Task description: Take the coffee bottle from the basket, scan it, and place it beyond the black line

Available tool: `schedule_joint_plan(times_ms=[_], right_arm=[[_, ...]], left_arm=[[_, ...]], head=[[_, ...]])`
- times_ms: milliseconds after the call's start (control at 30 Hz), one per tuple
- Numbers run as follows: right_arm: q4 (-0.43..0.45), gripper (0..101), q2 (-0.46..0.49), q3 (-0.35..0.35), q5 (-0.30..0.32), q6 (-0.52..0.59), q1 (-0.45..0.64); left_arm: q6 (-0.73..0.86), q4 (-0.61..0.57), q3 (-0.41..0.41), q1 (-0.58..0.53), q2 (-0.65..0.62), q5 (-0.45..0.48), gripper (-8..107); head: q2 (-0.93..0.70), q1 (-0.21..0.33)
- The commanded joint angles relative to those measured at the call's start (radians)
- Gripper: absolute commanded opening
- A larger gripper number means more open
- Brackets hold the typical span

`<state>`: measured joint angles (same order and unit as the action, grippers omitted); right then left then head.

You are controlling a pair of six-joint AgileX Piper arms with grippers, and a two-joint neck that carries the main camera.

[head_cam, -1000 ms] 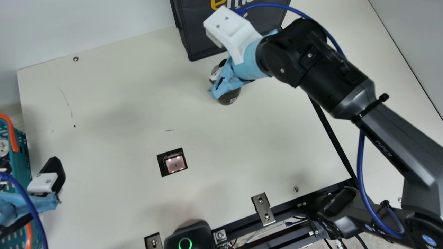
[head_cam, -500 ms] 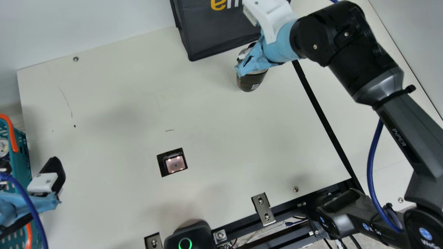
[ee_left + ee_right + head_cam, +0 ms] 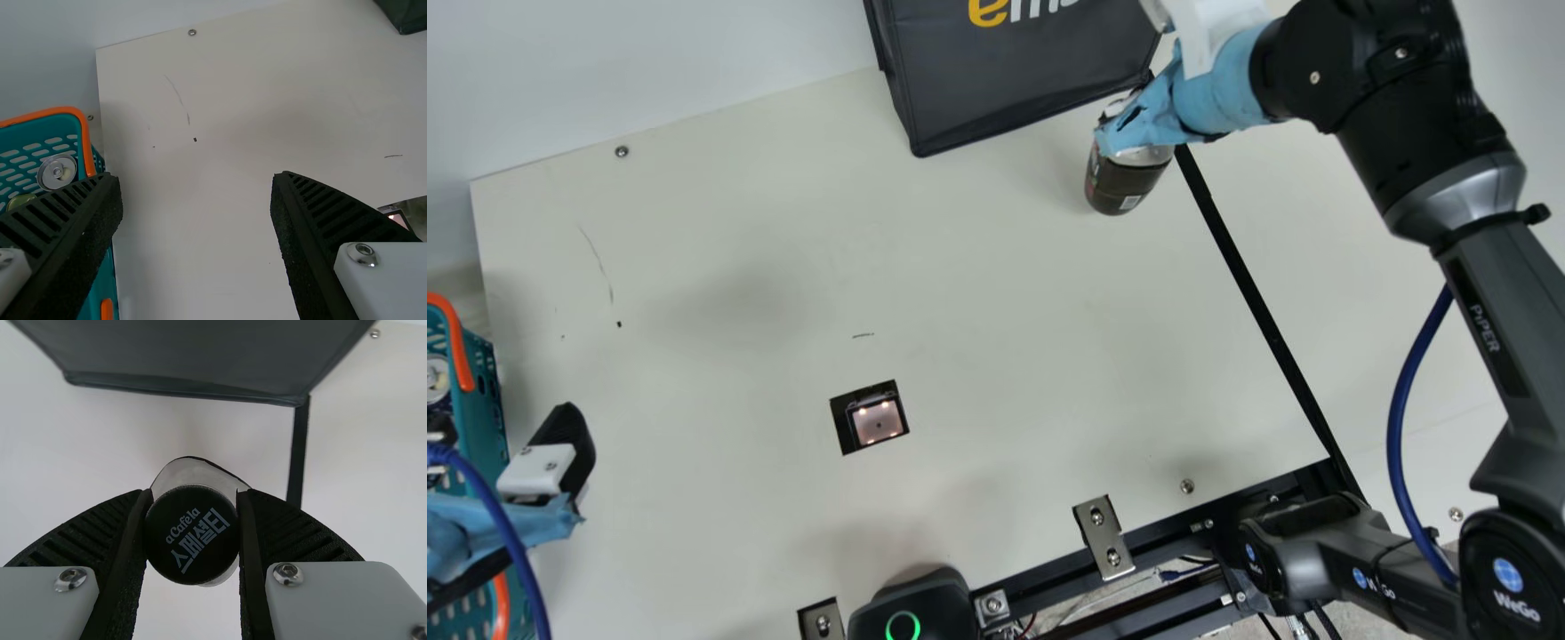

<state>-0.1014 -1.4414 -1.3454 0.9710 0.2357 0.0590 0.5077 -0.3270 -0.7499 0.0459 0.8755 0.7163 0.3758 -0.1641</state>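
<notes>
A right gripper (image 3: 1140, 121) clamps the coffee bottle (image 3: 1120, 182) between its fingers near the black line (image 3: 1263, 311). The left gripper's (image 3: 503, 425) fingers stand apart.

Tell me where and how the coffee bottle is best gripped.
Probably at the round cap of the coffee bottle, from above, one finger either side, as the right gripper has it. The clear shoulder flares wider below, which won't help against slipping down, and a grip this high leaves the white patch low on the body uncovered.
</notes>
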Motion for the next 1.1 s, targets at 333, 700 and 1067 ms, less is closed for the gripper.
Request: schedule_joint_plan(times_ms=[333, 700, 1067], right_arm=[[-0.048, 0, -0.032, -0.031, 0.003, 0.056, 0.166], [-0.072, 0, -0.067, -0.050, -0.004, 0.071, 0.263], [-0.079, 0, -0.104, -0.052, -0.028, 0.070, 0.341]], left_arm=[[0.000, 0.000, 0.000, 0.000, 0.000, 0.000, 90], [0.000, 0.000, 0.000, 0.000, 0.000, 0.000, 90], [0.000, 0.000, 0.000, 0.000, 0.000, 0.000, 90]], head=[[0.001, 0.026], [0.001, 0.026], [0.001, 0.026]])
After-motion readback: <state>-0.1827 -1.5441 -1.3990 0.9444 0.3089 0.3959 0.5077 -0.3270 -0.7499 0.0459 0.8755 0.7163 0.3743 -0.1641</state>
